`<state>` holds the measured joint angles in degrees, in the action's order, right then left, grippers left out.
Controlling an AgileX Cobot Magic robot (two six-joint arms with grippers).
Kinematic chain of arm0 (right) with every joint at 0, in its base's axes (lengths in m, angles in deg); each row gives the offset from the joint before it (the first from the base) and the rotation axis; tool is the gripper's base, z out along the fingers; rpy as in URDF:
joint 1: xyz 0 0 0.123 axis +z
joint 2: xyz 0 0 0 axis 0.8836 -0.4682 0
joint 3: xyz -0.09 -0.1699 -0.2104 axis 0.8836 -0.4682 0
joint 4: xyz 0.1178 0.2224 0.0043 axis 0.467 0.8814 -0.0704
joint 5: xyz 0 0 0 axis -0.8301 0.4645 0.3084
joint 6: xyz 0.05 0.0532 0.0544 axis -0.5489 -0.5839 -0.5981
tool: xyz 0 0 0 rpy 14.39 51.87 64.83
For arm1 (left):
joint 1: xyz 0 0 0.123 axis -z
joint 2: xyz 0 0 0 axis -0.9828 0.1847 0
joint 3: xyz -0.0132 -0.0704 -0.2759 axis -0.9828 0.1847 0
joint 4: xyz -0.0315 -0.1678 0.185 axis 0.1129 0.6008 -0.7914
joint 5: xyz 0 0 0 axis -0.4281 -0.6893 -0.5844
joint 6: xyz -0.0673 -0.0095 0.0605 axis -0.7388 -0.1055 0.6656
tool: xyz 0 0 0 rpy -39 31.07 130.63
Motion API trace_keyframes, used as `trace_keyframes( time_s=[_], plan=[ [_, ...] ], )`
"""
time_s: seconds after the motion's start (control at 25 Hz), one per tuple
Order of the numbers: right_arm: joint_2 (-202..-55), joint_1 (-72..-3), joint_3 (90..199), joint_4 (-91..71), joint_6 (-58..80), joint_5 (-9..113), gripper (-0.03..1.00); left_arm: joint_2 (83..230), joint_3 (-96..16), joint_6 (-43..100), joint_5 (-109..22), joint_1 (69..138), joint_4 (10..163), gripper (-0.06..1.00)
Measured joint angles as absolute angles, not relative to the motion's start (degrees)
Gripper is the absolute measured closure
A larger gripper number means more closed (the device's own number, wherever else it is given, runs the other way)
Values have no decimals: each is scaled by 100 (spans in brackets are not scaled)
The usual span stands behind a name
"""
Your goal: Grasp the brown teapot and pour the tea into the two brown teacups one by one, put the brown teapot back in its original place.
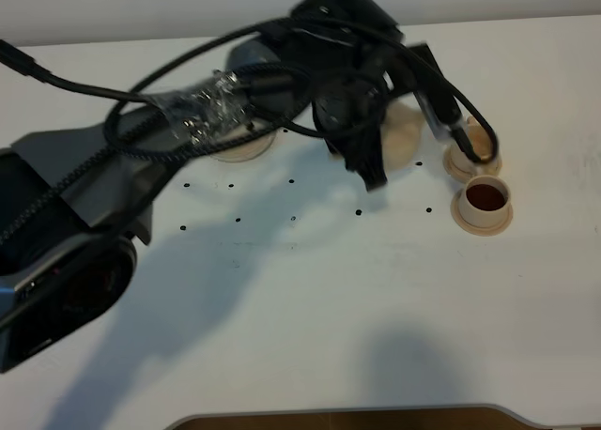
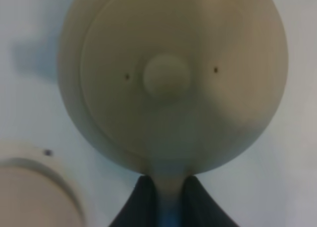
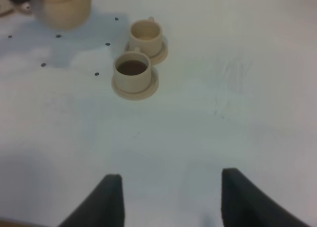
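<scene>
My left pincer (image 2: pixel 168 183) is clenched on the teapot (image 2: pixel 168 73) handle, near the tea-filled cup (image 3: pixel 132 73); second cup (image 3: pixel 146 34) just beside it. My right pincer (image 3: pixel 171 187) is released.

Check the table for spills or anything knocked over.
Nothing stands out. Both cups stand upright on their saucers, the near cup holding tea, the far cup looking empty. No tea shows on the table. The teapot is off its saucer only because the left gripper holds it by the handle.
</scene>
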<state>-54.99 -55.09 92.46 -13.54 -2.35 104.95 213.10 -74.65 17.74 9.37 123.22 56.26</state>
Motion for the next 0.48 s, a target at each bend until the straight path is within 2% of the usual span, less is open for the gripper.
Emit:
trace_keyframes(
  time_s=[0.24, 0.48],
  plan=[
    [-5499, -5509, 9246, -1354, -235, 10495, 53, 21566, -7540, 1915, 198, 12246, 5479, 82],
    [-5499, -5509, 9246, -1354, -235, 10495, 53, 22157, -8197, 2160, -11, 12329, 5138, 82]
  ],
)
